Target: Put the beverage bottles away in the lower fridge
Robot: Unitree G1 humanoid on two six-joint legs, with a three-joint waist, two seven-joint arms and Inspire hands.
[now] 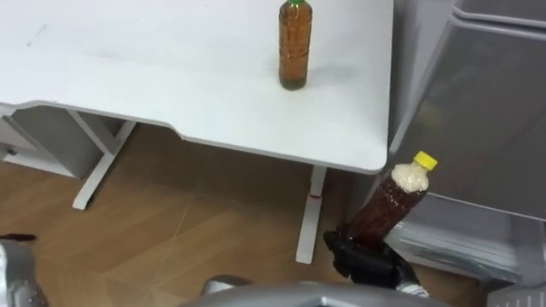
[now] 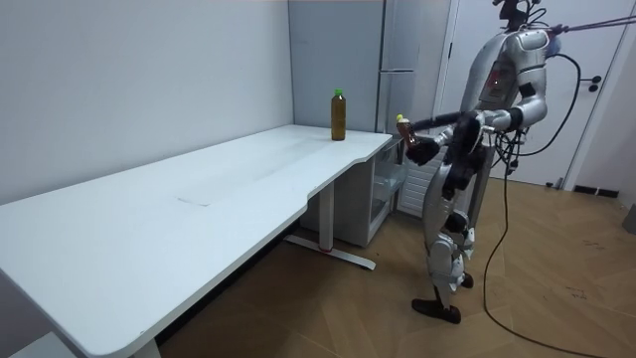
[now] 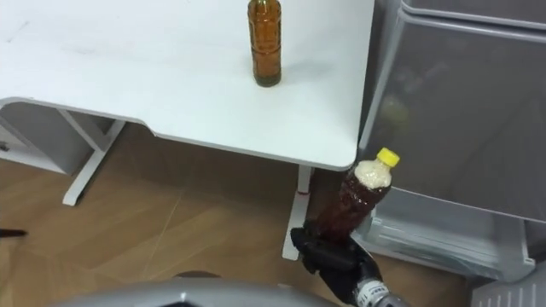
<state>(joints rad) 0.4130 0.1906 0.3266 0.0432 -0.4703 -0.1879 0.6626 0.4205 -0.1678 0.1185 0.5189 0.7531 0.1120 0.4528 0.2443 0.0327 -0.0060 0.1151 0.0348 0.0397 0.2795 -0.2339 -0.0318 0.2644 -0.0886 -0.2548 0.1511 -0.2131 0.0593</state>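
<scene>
Status: right hand [image 1: 367,260] gripping the yellow-capped bottle [image 1: 396,198] by the fridge [image 1: 495,128].
Left eye view: lower right of centre, the hand is clenched round the tilted bottle's base, in front of the fridge at the right edge; a green-capped bottle [image 1: 295,47] stands upright at top centre on the bench [image 1: 171,77]. Room view: robot stands at the bench's far end; left hand [image 2: 452,184] is held roughly level right of centre, open.

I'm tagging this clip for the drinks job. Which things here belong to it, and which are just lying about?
Part of the job: yellow-capped bottle gripped by the right hand; green-capped bottle standing upright; grey fridge.
Just about: white table under the green-capped bottle; room door.
</scene>
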